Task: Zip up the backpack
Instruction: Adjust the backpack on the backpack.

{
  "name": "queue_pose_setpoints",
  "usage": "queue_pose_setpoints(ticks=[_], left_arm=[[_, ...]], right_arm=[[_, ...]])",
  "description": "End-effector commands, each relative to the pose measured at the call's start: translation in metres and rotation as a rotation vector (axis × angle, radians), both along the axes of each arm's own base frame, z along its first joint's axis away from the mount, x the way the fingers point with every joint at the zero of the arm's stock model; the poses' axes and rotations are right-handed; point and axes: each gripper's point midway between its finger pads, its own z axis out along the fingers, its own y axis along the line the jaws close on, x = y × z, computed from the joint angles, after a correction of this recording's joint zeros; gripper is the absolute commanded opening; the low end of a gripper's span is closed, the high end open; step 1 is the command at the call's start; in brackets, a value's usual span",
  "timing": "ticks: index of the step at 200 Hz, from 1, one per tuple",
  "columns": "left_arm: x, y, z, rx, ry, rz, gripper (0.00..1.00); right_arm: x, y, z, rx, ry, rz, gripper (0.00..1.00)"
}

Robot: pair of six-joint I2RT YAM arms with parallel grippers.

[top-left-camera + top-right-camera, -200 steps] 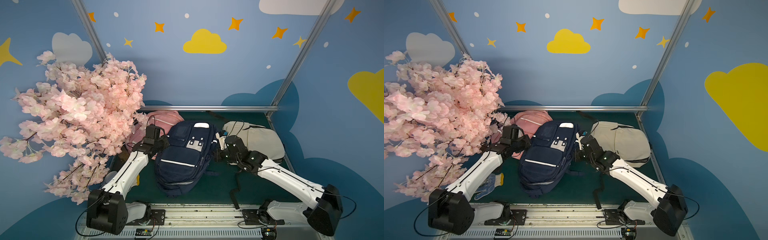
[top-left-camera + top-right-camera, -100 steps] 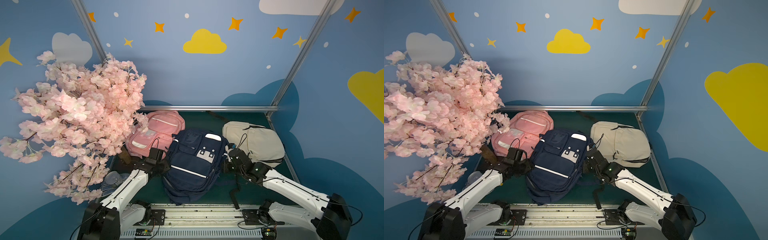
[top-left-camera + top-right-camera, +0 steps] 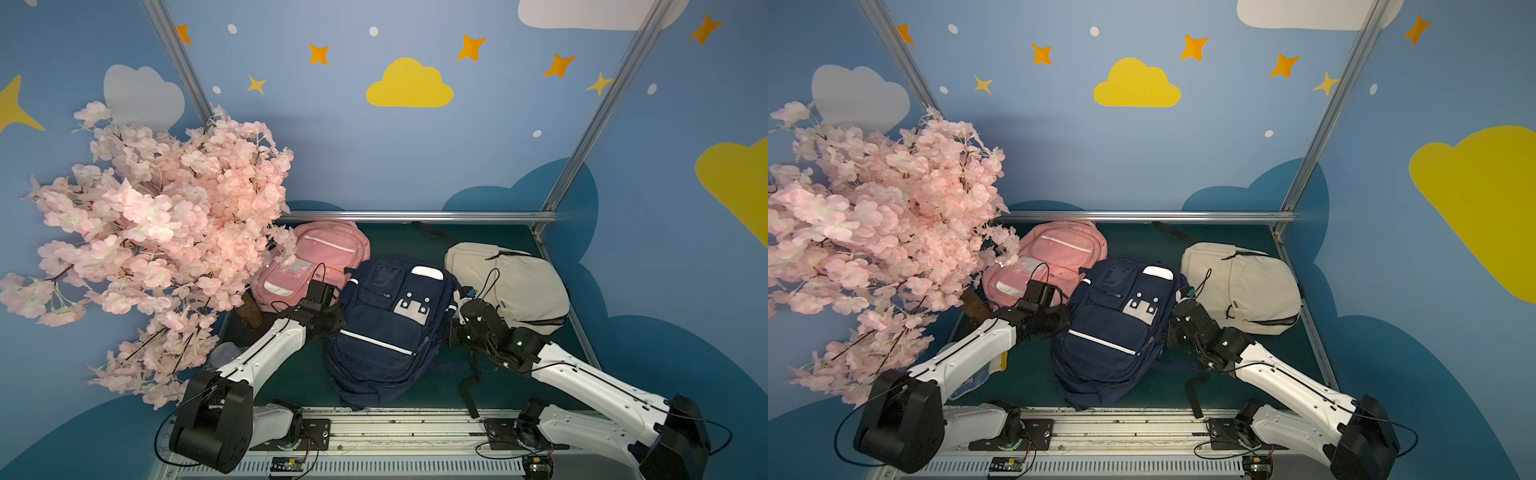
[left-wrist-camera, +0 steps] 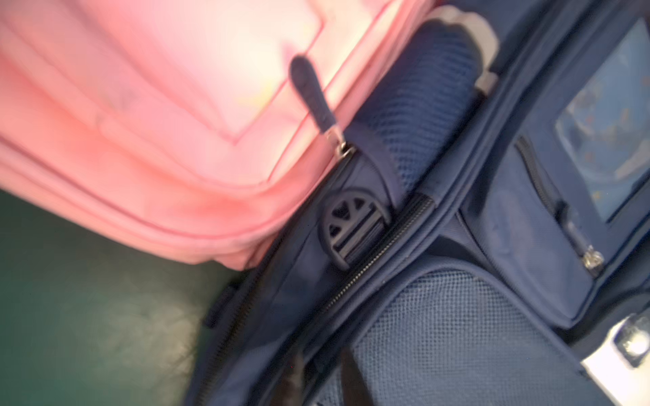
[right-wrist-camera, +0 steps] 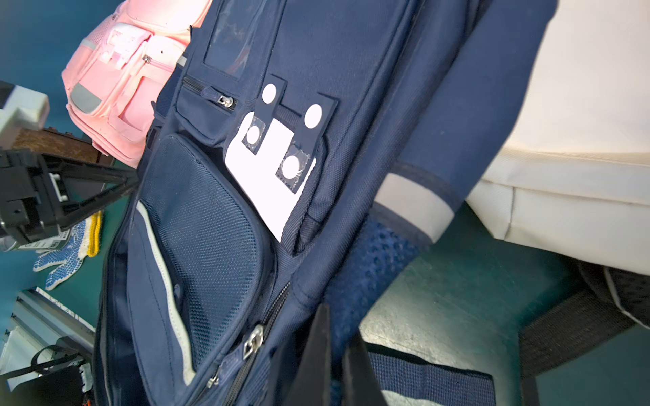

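Navy backpack [image 3: 386,328] flat mid table [image 3: 415,243], touching pink backpack [image 3: 316,257], beige backpack [image 3: 511,282] just beside. Left gripper [image 4: 323,381] at side seam: jaws slightly apart over navy fabric, can't tell if pinching. Right gripper [image 5: 336,362] at opposite side, jaws pressed together beside zipper slider [image 5: 254,339].

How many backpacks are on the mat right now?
3: pink backpack at the back, partly under the blossoms; navy backpack in the middle; cream backpack on its right-arm side. The blossoms could hide more.

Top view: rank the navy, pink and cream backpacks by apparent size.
1. Navy backpack, also nearest the camera.
2. Cream backpack.
3. Pink backpack, but blossoms hide part of it, so second versus third is unsure.
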Motion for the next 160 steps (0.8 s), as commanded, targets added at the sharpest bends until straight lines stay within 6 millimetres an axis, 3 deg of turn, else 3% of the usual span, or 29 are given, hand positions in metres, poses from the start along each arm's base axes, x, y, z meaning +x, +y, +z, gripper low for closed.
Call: queue_pose_setpoints(ticks=[1,37,71,95,117,138,160], left_arm=[[-0.027,0.020,-0.007,0.088,0.042,0.028,0.43],[-0.053,0.046,-0.011,0.173,0.041,0.081,0.57],[-0.059,0.038,-0.031,0.117,0.072,0.067,0.58],[-0.051,0.021,-0.039,0.040,0.074,0.039,0.45],[-0.037,0.016,-0.034,0.035,0.055,0.027,0.25],[-0.011,0.005,-0.008,0.015,-0.005,0.001,0.08],[0.020,-0.008,0.034,0.005,-0.093,-0.024,0.03]], right_arm=[[0.003,-0.003,0.007,0.016,-0.034,-0.027,0.00],[0.004,0.000,0.003,0.003,-0.028,-0.014,0.00],[0.004,-0.001,0.002,0.000,-0.023,-0.014,0.00],[0.002,0.000,0.003,0.009,-0.021,-0.012,0.00],[0.000,-0.003,0.006,0.010,-0.024,-0.015,0.00],[-0.003,-0.006,0.009,0.014,-0.029,-0.019,0.00],[-0.007,-0.011,0.014,0.019,-0.038,-0.032,0.00]])
